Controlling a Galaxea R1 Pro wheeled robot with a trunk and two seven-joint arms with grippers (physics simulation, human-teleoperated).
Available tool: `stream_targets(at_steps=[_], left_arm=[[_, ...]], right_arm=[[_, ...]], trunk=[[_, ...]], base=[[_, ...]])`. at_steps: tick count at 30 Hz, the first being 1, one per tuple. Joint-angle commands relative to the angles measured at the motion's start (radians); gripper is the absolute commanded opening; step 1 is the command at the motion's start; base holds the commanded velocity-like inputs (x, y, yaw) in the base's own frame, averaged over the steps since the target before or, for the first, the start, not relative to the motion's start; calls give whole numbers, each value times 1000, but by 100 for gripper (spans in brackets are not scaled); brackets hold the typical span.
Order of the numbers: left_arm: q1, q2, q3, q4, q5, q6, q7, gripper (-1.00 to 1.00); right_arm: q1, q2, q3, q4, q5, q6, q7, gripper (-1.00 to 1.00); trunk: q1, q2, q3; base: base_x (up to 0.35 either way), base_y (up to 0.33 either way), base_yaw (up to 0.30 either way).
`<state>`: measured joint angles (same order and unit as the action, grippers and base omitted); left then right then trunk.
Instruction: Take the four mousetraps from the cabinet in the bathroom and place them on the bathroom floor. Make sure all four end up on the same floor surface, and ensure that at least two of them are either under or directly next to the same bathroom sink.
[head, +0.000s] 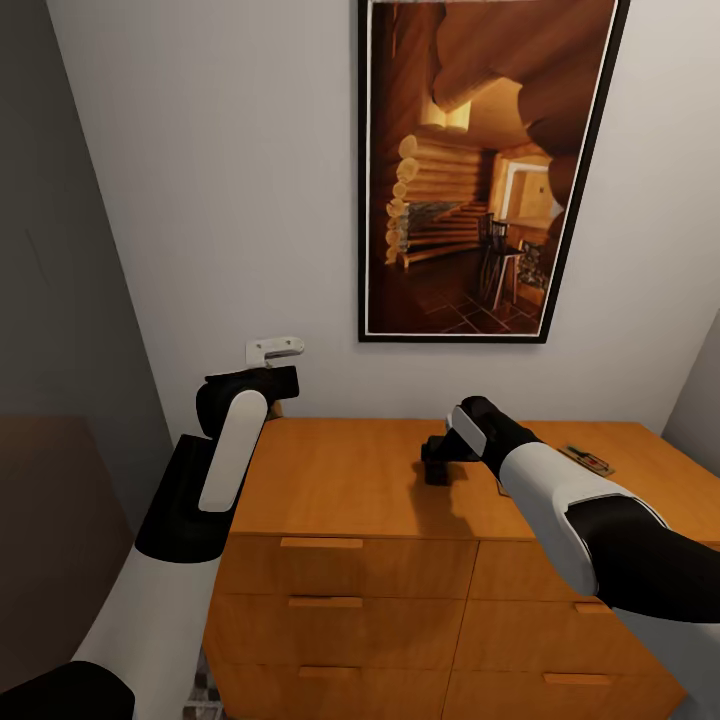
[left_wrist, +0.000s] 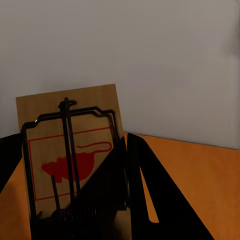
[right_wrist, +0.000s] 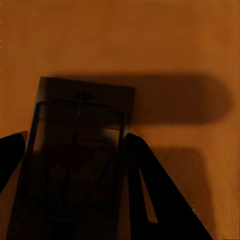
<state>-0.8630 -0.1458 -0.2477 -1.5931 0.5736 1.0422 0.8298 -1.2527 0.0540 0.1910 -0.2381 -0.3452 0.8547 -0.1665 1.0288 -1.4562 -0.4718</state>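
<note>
left hand (left_wrist: 65, 200): raised above the cabinet's far left corner, dark fingers (left_wrist: 150, 190) clamped on a mousetrap (left_wrist: 70, 150); tan board, red mouse print, wire bar, pale wall behind it.
right hand (right_wrist: 70, 190): low over the cabinet top, mid-right, fingers (right_wrist: 150, 195) either side of a second mousetrap (right_wrist: 80, 150), which is in shadow; gripping it.
third mousetrap (head: 588, 460): lies flat on the cabinet top, far right.
cabinet (head: 350, 480): orange-brown, against the wall, drawer fronts with bar handles on the near side.
picture (head: 480, 170): log-cabin scene, dark frame, on the wall above the cabinet.
</note>
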Motion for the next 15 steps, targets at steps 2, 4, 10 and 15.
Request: stream_targets(at_steps=[2,4,10,15], left_arm=[[-1,0,-1,-1,6,5,10,-100],[-1,0,-1,-1,6,5,11,-100],[-1,-1,-1,-1,6,5,11,-100],[-1,0,-1,-1,6,5,11,-100]], right_arm=[[-1,0,6,-1,-14,3,-10,-100],[-1,0,6,-1,-14,3,-10,-100],[-1,0,6,-2,-14,3,-10,-100],[-1,0,7,-3,-14,3,-10,-100]], trunk=[[0,-1,-1],[0,-1,-1],[0,-1,-1],[-15,27,11]], base=[[0,0,0],[0,0,0],[0,0,0],[0,0,0]])
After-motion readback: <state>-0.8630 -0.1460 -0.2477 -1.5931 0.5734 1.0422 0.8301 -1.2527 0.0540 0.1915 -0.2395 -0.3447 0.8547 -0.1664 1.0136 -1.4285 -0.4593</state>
